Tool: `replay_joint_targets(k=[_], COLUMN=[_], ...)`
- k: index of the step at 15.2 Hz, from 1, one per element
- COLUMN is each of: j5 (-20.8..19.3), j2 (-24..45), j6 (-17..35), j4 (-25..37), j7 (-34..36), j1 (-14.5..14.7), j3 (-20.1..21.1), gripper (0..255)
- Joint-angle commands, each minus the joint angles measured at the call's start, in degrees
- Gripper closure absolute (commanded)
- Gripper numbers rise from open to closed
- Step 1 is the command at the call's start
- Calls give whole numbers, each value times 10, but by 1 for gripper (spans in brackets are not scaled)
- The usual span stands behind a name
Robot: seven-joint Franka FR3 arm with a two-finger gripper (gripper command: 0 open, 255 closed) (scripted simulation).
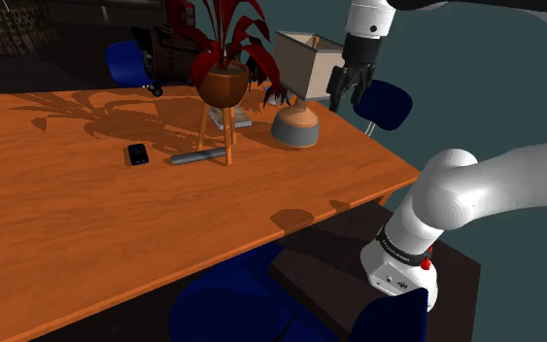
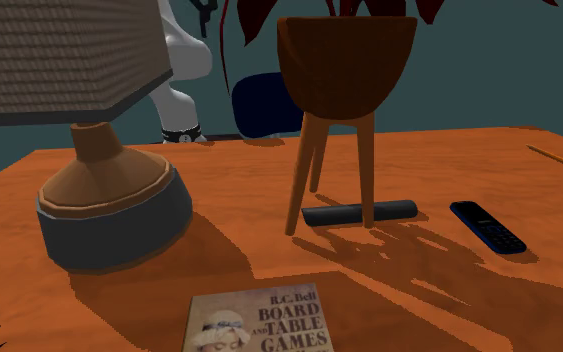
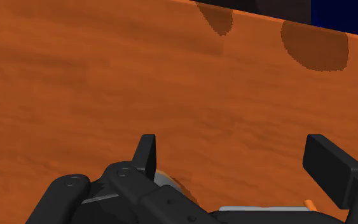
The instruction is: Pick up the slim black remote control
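Note:
A flat black mobile phone with buttons and a bluish rim lies on the orange wooden table point(image 1: 57, 204). Beside it a slim dark grey bar-shaped remote point(image 1: 198, 155) point(image 2: 359, 213) lies between the plant stand's legs. My gripper point(image 1: 349, 89) hangs high over the table's far right end in the shoulder view, next to the lamp shade and well away from both phone and remote. In the wrist view the gripper point(image 3: 234, 162) is open, its fingers point(image 3: 147, 153) wide apart over bare wood, with nothing between them.
A red-leaved plant in a brown pot point(image 1: 222, 83) stands on a three-legged stand point(image 2: 329, 170). A lamp point(image 1: 295, 124) with a square shade sits near the gripper. A board-games book point(image 2: 259, 322) lies by it. Blue chairs point(image 1: 383, 102) stand around the table edge point(image 1: 290, 228).

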Motion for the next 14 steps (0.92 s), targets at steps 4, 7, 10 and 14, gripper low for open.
replay_joint_targets(k=[4,7,10,14], j5=[-14,-24,-29,-31], j2=[56,116,178,262], j6=[57,110,159,216], j4=[3,14,32,64], j7=[-60,-119,-176,-251], j1=[17,34,51,73], j3=[-16,-30,-40,-50], gripper=[0,0,0,0])
